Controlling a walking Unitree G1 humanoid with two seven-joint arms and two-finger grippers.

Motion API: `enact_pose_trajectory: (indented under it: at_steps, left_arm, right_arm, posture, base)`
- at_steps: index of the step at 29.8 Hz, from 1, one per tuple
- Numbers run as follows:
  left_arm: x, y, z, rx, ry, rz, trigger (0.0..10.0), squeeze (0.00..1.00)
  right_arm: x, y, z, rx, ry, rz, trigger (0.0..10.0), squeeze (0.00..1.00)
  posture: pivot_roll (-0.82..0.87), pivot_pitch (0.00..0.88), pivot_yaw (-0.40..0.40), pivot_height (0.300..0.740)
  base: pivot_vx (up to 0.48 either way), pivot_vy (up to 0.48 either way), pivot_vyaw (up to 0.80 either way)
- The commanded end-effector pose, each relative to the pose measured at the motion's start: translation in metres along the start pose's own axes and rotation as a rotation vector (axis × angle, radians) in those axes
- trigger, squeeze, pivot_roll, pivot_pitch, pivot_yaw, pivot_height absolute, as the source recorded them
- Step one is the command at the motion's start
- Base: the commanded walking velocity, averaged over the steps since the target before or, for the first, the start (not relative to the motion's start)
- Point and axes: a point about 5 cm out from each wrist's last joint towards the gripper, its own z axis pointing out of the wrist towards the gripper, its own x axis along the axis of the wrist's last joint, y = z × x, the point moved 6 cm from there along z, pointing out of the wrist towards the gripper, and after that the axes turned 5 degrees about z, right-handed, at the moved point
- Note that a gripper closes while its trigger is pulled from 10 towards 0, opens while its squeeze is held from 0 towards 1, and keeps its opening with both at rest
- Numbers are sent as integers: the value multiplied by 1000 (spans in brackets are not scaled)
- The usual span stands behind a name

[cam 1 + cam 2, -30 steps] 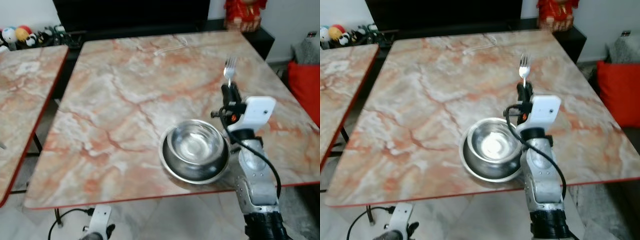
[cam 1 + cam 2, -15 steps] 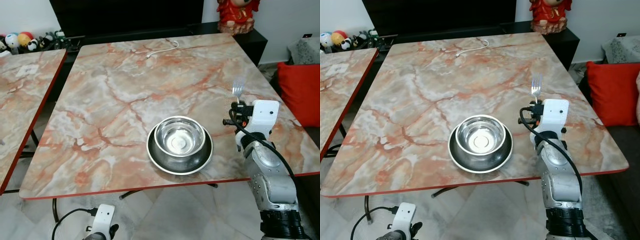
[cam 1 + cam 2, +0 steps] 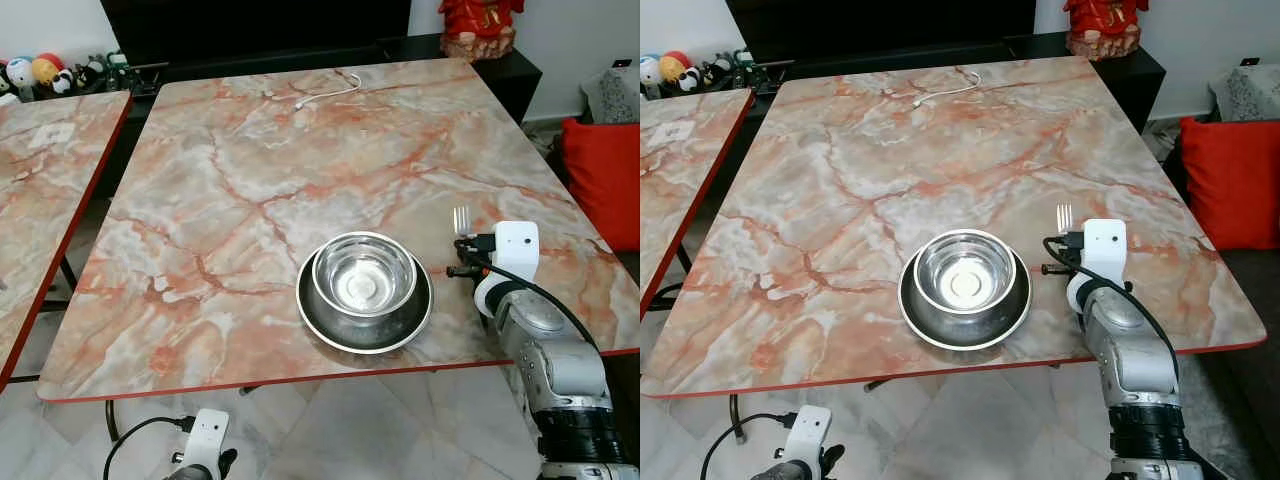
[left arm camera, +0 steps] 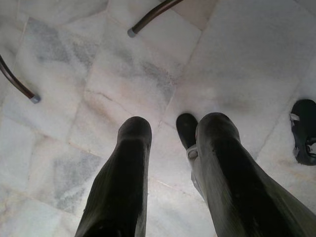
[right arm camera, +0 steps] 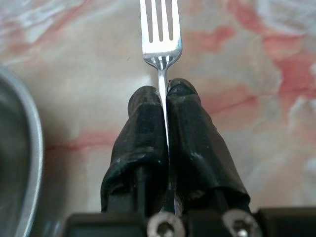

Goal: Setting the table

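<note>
A steel bowl (image 3: 363,279) rests on a steel plate (image 3: 326,327) near the front edge of the marble table (image 3: 250,190). Just right of the plate, my right gripper (image 5: 163,94) is shut on the handle of a silver fork (image 5: 159,34), tines pointing away from me, low over the tabletop. The fork (image 3: 461,219) also sticks out ahead of the white wrist camera (image 3: 515,250) in the left eye view. My left gripper (image 4: 170,136) hangs open below the table, over the tiled floor.
A white cable (image 3: 322,93) lies near the table's far edge. A second marble table (image 3: 40,170) stands to the left. A red cushion (image 3: 605,170) sits to the right, and a dark cabinet (image 3: 260,40) runs behind the table.
My right gripper has come down and toward me with the fork, from upright above the table to low beside the plate. The camera view has shifted as well.
</note>
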Motion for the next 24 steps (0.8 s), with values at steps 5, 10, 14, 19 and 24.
enact_pose_trajectory:
  at_steps: [5,10,14,19,24]
  left_arm:
    - [-13,-5,-3,6,-40,7,10000,0]
    - [-14,-5,-3,5,-42,6,10000,0]
    - [-14,-4,-3,3,-43,6,10000,0]
    - [-14,-3,-3,3,-44,4,10000,0]
    - [-15,-2,-3,3,-45,3,10000,0]
  right_arm:
    - [0,-9,1,38,-23,60,10000,0]
    - [-1,-17,-1,61,-29,97,10000,0]
    - [-4,-17,-2,62,-42,116,10000,0]
    - [-7,-16,-3,53,-48,90,10000,0]
    - [-8,-19,-5,60,-48,84,10000,0]
  posture:
    - [-173,155,76,740]
    - [-173,157,74,740]
    - [-174,158,71,740]
    - [-173,159,69,740]
    - [-174,158,67,740]
  base:
    - [0,0,0]
    - [0,0,0]
    - [0,0,0]
    - [0,0,0]
    - [0,0,0]
